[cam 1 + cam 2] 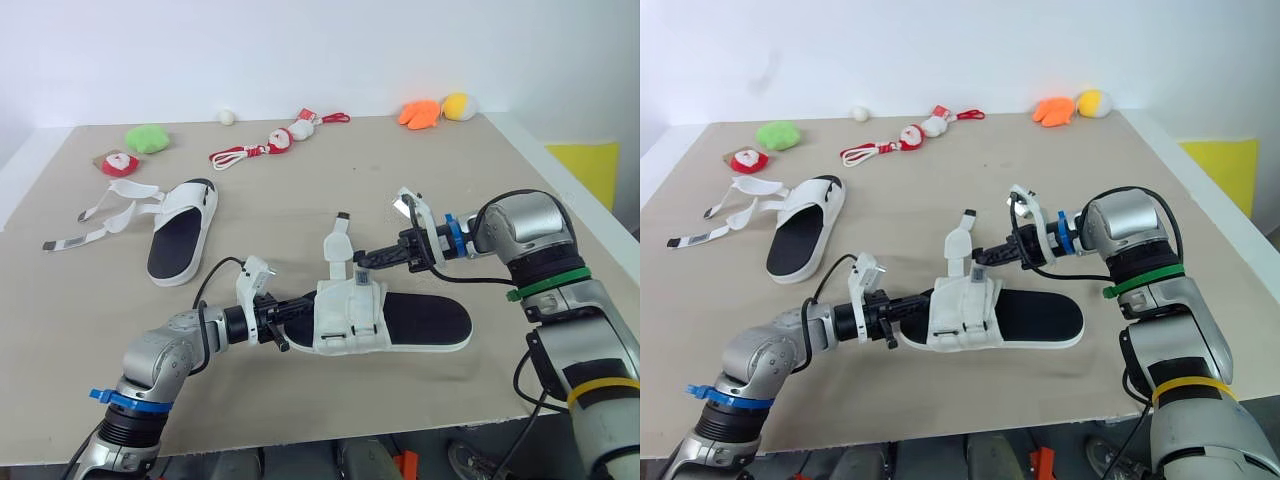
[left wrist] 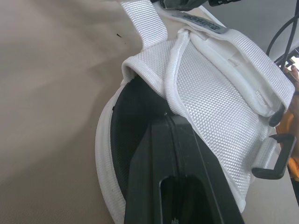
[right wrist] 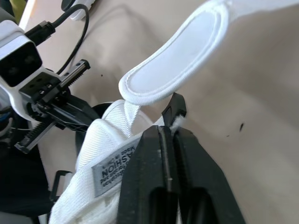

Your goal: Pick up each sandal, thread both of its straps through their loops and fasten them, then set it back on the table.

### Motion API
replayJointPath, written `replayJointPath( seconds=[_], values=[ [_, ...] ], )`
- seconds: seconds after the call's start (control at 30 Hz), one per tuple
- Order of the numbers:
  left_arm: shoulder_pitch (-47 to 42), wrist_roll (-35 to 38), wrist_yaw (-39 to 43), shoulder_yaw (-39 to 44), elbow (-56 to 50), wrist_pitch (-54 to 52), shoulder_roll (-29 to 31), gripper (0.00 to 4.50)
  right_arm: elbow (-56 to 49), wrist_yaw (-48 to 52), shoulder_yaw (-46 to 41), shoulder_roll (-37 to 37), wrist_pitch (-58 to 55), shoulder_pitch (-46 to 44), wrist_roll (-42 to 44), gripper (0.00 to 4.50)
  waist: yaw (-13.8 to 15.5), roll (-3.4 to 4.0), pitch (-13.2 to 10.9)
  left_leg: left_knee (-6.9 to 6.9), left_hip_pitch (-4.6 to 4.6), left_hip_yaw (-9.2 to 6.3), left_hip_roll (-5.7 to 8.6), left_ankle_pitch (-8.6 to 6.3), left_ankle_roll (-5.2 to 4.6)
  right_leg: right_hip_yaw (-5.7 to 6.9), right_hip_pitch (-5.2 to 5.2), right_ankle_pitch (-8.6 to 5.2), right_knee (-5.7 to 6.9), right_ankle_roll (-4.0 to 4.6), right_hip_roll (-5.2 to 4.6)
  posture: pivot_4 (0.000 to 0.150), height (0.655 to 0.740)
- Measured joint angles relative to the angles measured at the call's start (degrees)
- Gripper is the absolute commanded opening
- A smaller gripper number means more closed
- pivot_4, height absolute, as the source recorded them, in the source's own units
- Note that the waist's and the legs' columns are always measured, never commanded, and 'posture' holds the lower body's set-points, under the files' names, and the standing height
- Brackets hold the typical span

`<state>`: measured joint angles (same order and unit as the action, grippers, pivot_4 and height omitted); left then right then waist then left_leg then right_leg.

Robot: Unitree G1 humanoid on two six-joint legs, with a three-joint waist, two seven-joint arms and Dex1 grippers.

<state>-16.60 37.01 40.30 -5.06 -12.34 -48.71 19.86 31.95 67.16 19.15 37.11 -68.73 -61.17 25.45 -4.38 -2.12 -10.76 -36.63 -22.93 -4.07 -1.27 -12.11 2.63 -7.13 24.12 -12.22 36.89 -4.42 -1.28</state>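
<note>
Leftmost, the unfastened sandal [image 1: 180,235] lies flat on the table [image 1: 300,190], straps spread. Nearer, the left gripper [image 1: 283,328] is closed at the toe end of the near sandal [image 1: 420,325], which lies mid-table. One free strap [image 1: 338,240] stands upright. Just right, the right gripper [image 1: 368,261] pinches the labelled strap [image 1: 362,276].

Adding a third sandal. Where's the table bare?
Widest bare stretch: mid-table, between the Santa toys and the near sandal. Also bare: the front-left corner, in front of the unfastened sandal. Crowded: where the left gripper and right gripper meet the near sandal.
</note>
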Motion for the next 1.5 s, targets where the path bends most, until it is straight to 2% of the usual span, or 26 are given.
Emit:
replayJointPath(
  seconds=[0.17, 0.2, 0.33, 0.5, 0.63, 0.9, 1.2, 1.3, 1.5],
  values=[
    [0.0, 0.0, 0.2, 0.0, 0.0, 0.0, 0.0, 0.0, 5.0, -1.1, -1.3, -0.1, 0.5, -0.5, -2.0, 4.08, 0.0, 0.01, 0.0, 0.02, -0.03, 0.0, 0.02, 0.0, 0.0, -0.02, 0.02, 0.03, 0.0, -0.05, -0.01, 0.15, 0.74],
    [0.0, 0.0, 0.2, 0.0, 0.0, 0.0, 0.0, 0.0, 6.2, -1.3, -1.7, -0.3, 0.5, -0.8, -2.3, 4.44, 0.0, 0.01, 0.0, 0.02, -0.03, 0.0, 0.02, 0.0, 0.0, -0.02, 0.02, 0.02, 0.0, -0.05, -0.01, 0.15, 0.74],
    [0.0, 0.0, 0.2, 0.0, 0.1, -0.1, 0.0, 0.0, 14.3, -4.0, -5.7, -3.1, 0.0, -4.4, -2.8, 4.44, -0.1, 0.01, 0.0, 0.03, -0.03, 0.0, 0.02, 0.0, 0.0, -0.02, 0.03, 0.04, 0.0, -0.06, 0.0, 0.15, 0.74],
    [-0.2, -0.1, 0.3, 0.0, 0.2, 0.0, 0.0, 0.0, 30.4, -13.6, -17.6, -8.4, 1.6, -12.1, -2.5, 4.44, -0.1, 0.02, 0.0, 0.04, -0.04, -0.01, 0.02, 0.0, 0.0, -0.01, 0.01, 0.04, 0.0, -0.03, -0.01, 0.15, 0.74],
    [-0.2, -0.1, 0.5, -0.1, 0.2, 0.0, 0.0, 0.0, 36.8, -20.3, -24.5, -11.1, 4.8, -12.4, -2.1, 4.44, -0.1, 0.02, 0.0, 0.06, -0.09, -0.02, 0.07, 0.0, 0.0, -0.04, 0.02, 0.01, -0.02, -0.03, -0.02, 0.15, 0.74],
    [-0.1, -0.3, 0.4, 0.2, 0.2, 0.0, 0.3, 0.0, 40.4, -30.4, -35.3, -15.6, 10.8, -12.4, -0.8, 4.44, -0.5, 0.04, 0.0, 0.05, -0.02, -0.02, 0.04, 0.02, -0.03, -0.04, -0.02, 0.09, -0.02, -0.1, 0.0, 0.15, 0.74],
    [0.0, -0.4, 0.4, 0.3, 0.1, -0.1, 0.4, 0.0, 40.9, -34.9, -40.3, -19.1, 12.4, -12.6, -0.3, 4.44, -1.2, 0.06, 0.0, 0.05, -0.01, -0.03, 0.04, 0.03, -0.04, -0.04, -0.04, 0.09, -0.02, -0.1, 0.0, 0.15, 0.74],
    [0.2, -0.4, 0.4, 0.3, 0.0, -0.1, 0.4, 0.0, 41.0, -35.0, -40.7, -20.0, 12.1, -12.7, -0.5, 3.61, -1.3, 0.06, 0.0, 0.05, -0.01, -0.03, 0.04, 0.03, -0.04, -0.04, -0.04, 0.09, -0.02, -0.09, 0.0, 0.15, 0.74],
    [0.2, -0.4, 0.2, 0.3, -0.1, -0.1, 0.1, 0.0, 41.6, -34.9, -40.4, -21.3, 11.5, -12.7, -1.1, 0.55, -1.3, 0.07, 0.0, 0.06, -0.06, -0.06, 0.09, 0.03, -0.04, -0.05, -0.04, 0.07, -0.03, -0.08, -0.02, 0.15, 0.74]
  ],
)
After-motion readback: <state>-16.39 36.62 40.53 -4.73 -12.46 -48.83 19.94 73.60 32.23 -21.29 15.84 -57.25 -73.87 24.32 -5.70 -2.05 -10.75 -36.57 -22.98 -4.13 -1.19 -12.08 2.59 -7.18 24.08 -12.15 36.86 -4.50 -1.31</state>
